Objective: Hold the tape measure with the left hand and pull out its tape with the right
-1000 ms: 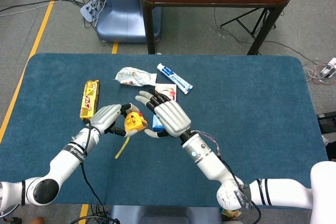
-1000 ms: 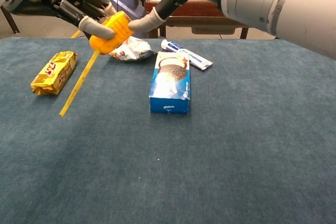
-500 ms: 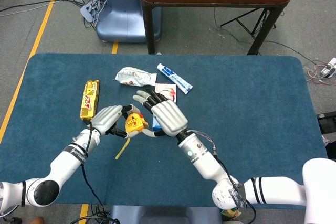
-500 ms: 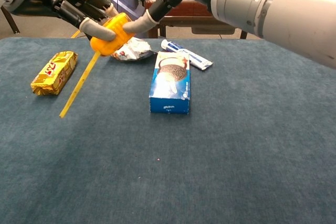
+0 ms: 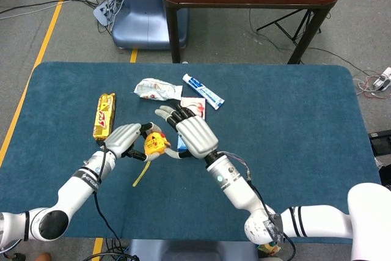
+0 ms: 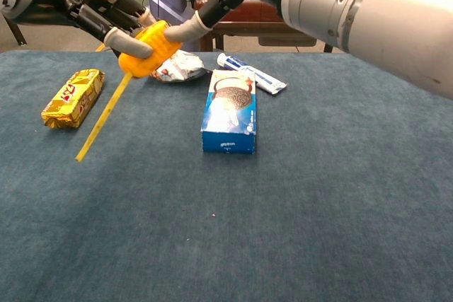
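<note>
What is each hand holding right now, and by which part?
The left hand grips the yellow tape measure by its case, lifted off the table. The right hand touches the case with a fingertip; it holds nothing. The tape hangs free.

Tape measure [image 5: 156, 144] between left hand [image 5: 124, 139] and right hand [image 5: 192, 134]; box [image 6: 229, 111] under right hand; bar [image 5: 104, 115] beyond left hand.

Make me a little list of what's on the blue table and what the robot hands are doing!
tape measure: yellow, lifted off the table, tape hanging out
left hand: grips the tape measure
right hand: thumb touching the tape measure case, other fingers spread
cookie box: blue, lying flat
toothpaste: behind the box
yellow snack bar: left side
crumpled wrapper: near the toothpaste
table: blue cloth
</note>
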